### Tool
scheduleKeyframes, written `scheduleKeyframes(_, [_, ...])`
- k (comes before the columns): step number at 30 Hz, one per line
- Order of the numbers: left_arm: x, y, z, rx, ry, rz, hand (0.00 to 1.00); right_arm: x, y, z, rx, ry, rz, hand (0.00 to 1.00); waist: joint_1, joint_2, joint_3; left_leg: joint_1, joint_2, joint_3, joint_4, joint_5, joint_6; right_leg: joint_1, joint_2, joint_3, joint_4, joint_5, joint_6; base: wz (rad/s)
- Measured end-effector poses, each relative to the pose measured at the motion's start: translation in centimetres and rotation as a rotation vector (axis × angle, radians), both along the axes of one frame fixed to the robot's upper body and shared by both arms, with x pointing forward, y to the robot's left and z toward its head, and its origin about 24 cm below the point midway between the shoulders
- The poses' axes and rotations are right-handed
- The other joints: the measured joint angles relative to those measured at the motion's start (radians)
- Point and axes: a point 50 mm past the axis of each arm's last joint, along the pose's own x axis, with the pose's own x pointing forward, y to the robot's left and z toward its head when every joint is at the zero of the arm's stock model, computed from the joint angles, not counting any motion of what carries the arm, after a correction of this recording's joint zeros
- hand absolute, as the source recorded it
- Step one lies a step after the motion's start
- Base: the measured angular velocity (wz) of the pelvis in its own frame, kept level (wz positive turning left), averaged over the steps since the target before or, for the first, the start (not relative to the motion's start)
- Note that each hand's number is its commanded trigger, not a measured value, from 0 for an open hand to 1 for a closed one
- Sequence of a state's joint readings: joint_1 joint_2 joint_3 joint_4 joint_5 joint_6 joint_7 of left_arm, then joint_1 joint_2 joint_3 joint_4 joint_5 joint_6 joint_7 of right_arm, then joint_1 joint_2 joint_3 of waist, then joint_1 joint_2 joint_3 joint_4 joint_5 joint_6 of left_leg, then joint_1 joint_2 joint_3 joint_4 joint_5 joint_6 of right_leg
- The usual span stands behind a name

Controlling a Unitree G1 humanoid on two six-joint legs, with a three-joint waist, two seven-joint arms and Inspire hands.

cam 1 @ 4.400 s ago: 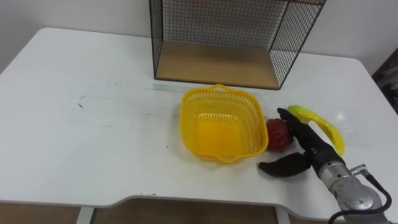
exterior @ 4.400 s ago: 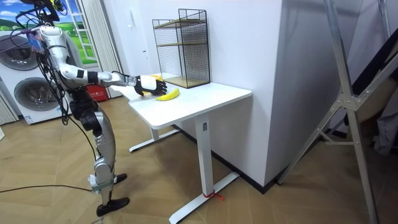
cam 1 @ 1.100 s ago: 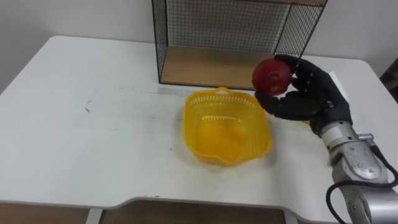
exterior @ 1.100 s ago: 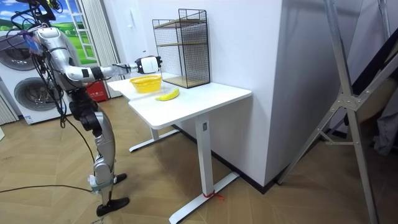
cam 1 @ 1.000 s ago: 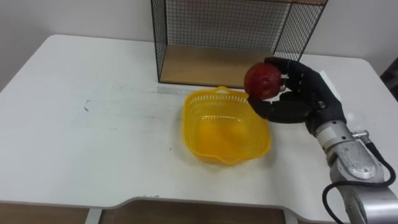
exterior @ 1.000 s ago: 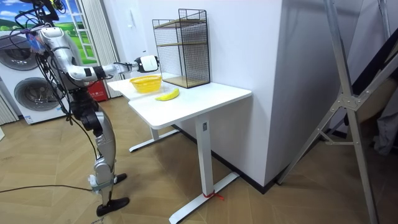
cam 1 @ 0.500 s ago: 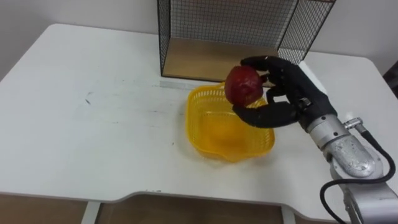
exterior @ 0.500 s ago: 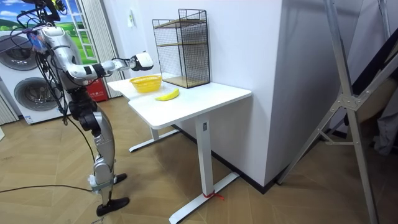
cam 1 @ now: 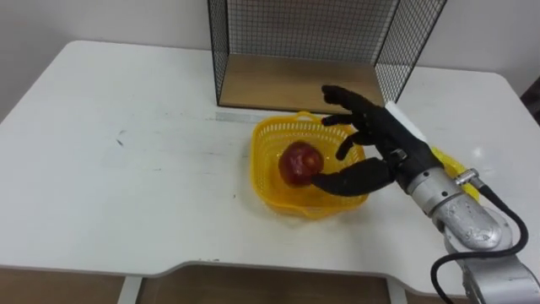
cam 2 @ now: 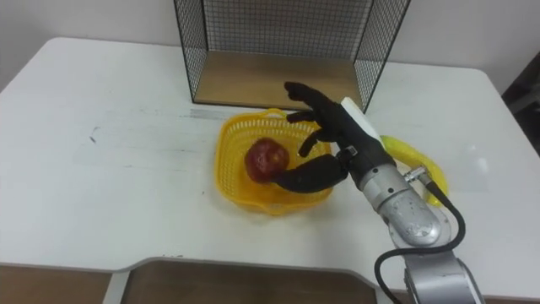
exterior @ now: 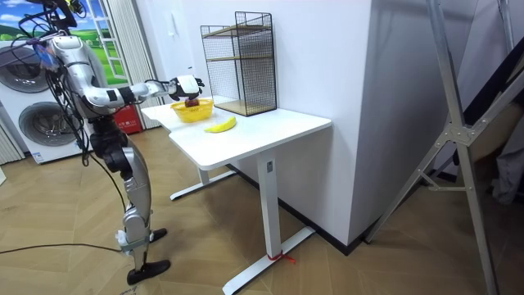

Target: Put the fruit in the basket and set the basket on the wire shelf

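The robot's right forearm comes in from 5 o'clock and reaches toward 10 o'clock over the white table (cam 1: 126,169). At its end the right hand (cam 1: 384,152) hovers over the 3 o'clock side of the yellow basket (cam 1: 260,169), palm turned toward 9 o'clock. The hand is wide open: its fingers (cam 1: 346,97) are spread and nearly straight, pointing to 10 o'clock above the basket's far rim. The thumb (cam 1: 342,181) stretches low toward 9 o'clock, its tip just beside the fruit. It grips nothing; whether the thumb tip touches the fruit cannot be told.

The red apple (cam 1: 300,162) lies inside the basket, near its middle, dimple turned up. The basket stands upright at the table's centre, its raised rim lips at 12 and 6 o'clock.

At 3 o'clock of the basket, partly behind the wrist, the banana (cam 1: 449,162) lies flat on the table, its long axis running from 10 to 4 o'clock.

Farther off, at 12 o'clock, stands the wire shelf (cam 1: 287,84), its wooden bottom board just beyond the basket.

In the room view the robot stands upright at the table's long front side, arm held out level.
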State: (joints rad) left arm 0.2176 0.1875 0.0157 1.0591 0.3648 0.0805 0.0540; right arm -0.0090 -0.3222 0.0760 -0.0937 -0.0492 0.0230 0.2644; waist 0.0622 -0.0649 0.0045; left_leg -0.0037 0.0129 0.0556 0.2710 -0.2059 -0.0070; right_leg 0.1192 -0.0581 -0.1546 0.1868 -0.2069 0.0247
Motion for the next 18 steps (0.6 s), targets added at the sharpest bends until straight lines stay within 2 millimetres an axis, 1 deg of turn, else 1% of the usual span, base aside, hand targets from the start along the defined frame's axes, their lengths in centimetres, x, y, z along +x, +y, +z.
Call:
scheduleKeyframes(4, [0.00,0.00,0.00,0.000,0.000,0.000,0.00,0.00,0.02,-0.01,-0.001,0.000,0.001,0.00,0.000,-0.003,-0.0010,0.000,0.000,0.000,0.002,0.000,0.000,0.001,0.000,0.000,0.000,0.000,0.000,0.00])
scheduleKeyframes(18, [-0.01,-0.03,-0.01,0.000,0.001,-0.003,0.00,-0.33,0.23,-0.57,-0.002,0.024,0.009,0.00,-0.001,-0.006,0.0006,-0.001,0.000,0.000,-0.001,0.000,0.000,0.000,0.000,0.000,0.000,0.000,0.000,0.00])
